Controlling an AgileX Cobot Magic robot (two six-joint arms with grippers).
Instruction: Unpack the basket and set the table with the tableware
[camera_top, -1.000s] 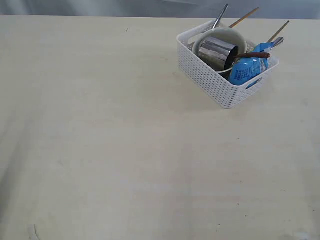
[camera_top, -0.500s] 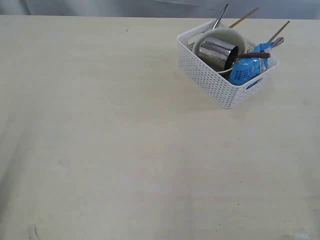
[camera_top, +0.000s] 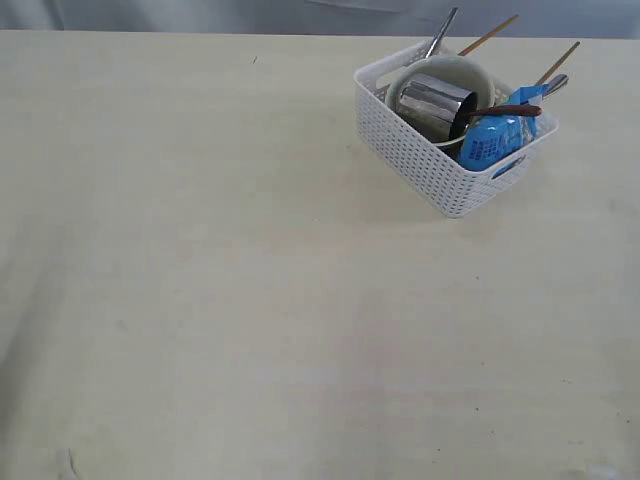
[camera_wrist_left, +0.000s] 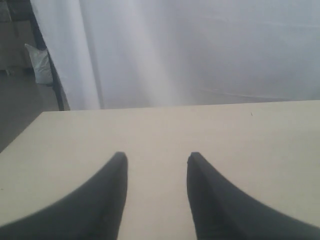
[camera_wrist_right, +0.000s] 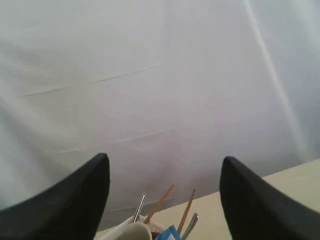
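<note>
A: Since the table (camera_top: 250, 300) is the biggest thing here, what does it carry?

B: Only the white basket (camera_top: 420, 165), at the far right. The rest of the cream top lies free, which I take as room for the place setting. Nothing is laid out yet.

A: And the hands?

B: Neither shows in the exterior view. The right hand (camera_wrist_right: 165, 158) has its fingers spread wide and empty. It faces the basket from well apart, likely readying a first pick. The left hand (camera_wrist_left: 157, 156) is parted more narrowly, also empty, over bare table.

A: What's inside the basket?

B: A cream bowl (camera_top: 470, 70) fills the far side, with a shiny steel cup (camera_top: 435, 103) lying tilted in it. A blue snack bag (camera_top: 490, 138) stands against the right wall, and a red-brown wooden spoon (camera_top: 510, 111) rests across its top. Two chopsticks (camera_top: 488, 35) and two steel cutlery handles (camera_top: 441, 30) lean out past the far rim, being too long to lie flat.

A: What goes first?

B: The sticking-out pieces look easiest to pinch, I'd guess.
</note>
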